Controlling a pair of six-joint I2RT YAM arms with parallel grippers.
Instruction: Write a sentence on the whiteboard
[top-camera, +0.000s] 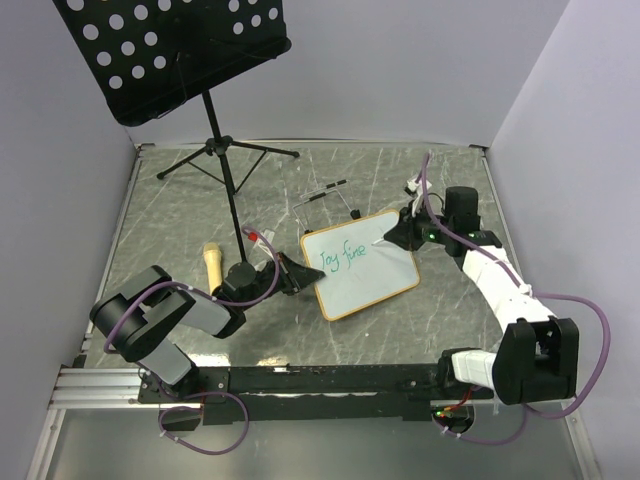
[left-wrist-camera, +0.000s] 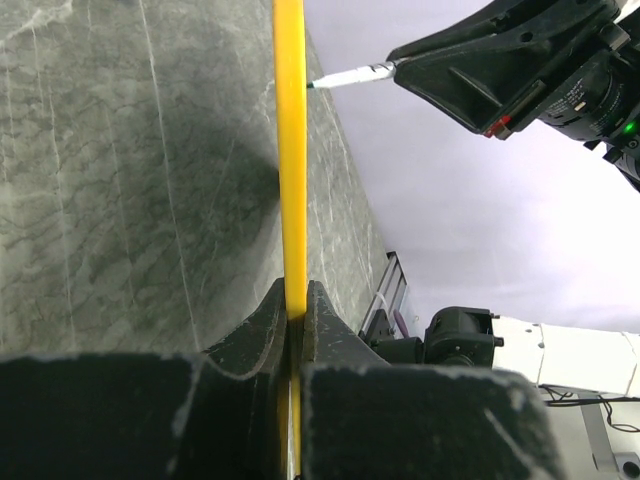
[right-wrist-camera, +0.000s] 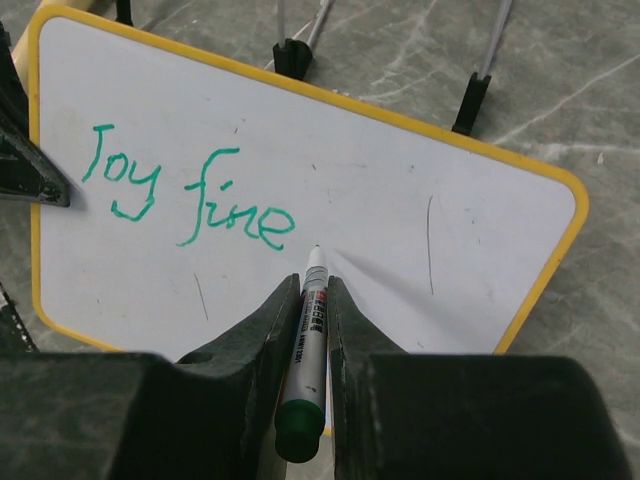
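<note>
The whiteboard (top-camera: 372, 283), white with a tan-yellow frame, lies tilted at the table's middle. "Joy fine" (right-wrist-camera: 190, 195) is written on it in green. My left gripper (top-camera: 297, 276) is shut on the board's left edge. In the left wrist view that edge shows as a yellow strip (left-wrist-camera: 291, 150) pinched between the jaws of the left gripper (left-wrist-camera: 295, 296). My right gripper (right-wrist-camera: 313, 287) is shut on a green-capped marker (right-wrist-camera: 308, 345). The marker's tip (right-wrist-camera: 316, 250) rests on the board just right of the last letter. From above, the right gripper (top-camera: 397, 238) sits over the board's upper right part.
A black perforated music stand (top-camera: 170, 50) rises at the back left, its tripod legs (top-camera: 215, 150) spread on the table. A wire easel (top-camera: 325, 200) stands just behind the board. A wooden-handled object (top-camera: 213, 262) lies left of my left gripper. Grey walls enclose the table.
</note>
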